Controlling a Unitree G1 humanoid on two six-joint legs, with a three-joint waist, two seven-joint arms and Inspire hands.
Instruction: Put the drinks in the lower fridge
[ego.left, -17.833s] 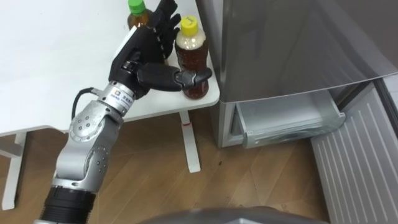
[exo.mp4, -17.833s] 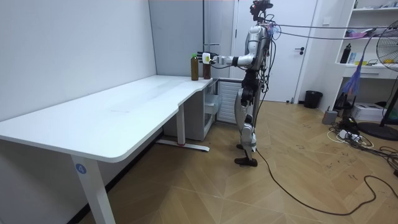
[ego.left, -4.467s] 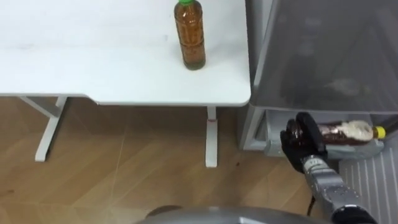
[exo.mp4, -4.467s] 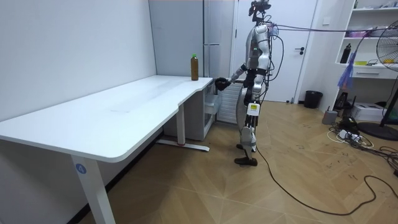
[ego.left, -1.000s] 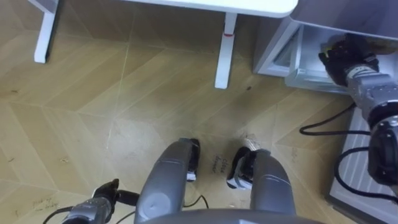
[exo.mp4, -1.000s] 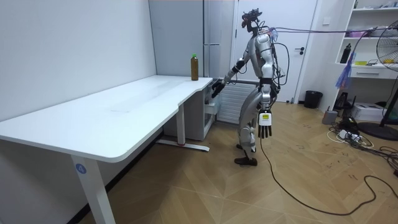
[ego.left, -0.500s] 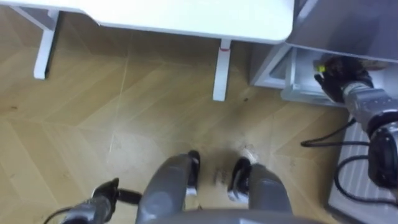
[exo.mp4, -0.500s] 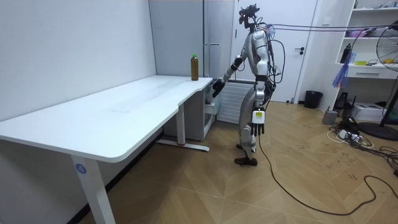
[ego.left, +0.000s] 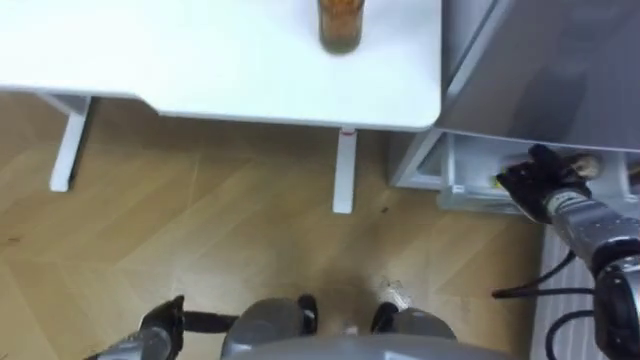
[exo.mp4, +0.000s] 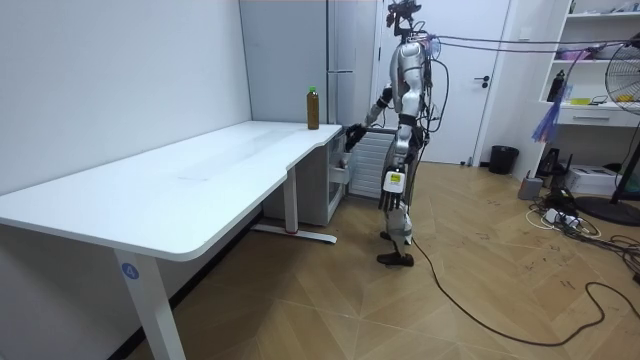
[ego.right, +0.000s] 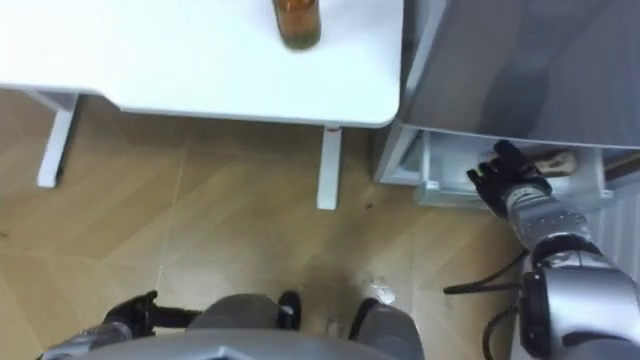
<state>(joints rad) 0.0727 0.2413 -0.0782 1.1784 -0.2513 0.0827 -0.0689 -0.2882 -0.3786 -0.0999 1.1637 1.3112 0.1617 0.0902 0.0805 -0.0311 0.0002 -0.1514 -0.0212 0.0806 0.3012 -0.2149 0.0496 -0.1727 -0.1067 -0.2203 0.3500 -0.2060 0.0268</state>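
Herringbone wood floor (ego.left: 200, 220) is seen below a white desk (ego.left: 200, 70), and a grey fridge (ego.left: 560, 70) is set just beside the desk's right end. One bottle (ego.left: 340, 25) of brown drink is left upright on the desk near that end, well apart from both hands. At the foot of the fridge the lower drawer (ego.left: 465, 185) is pulled out. Inside it a pale, oblong shape is made out, taken to be the second bottle (ego.left: 583, 165), lying on its side and partly covered by the hand in front of it. The right hand (ego.left: 530, 182) is held over the drawer's front edge with its fingers loosely spread and nothing gripped; whether it touches the second bottle cannot be told. The left hand (ego.left: 160, 320) is seen low at the lower left, down by the robot's side, and it is open. In the room view the robot is shown upright on the floor before the fridge, at the desk's far end, with its right arm stretched forward and down to the drawer.
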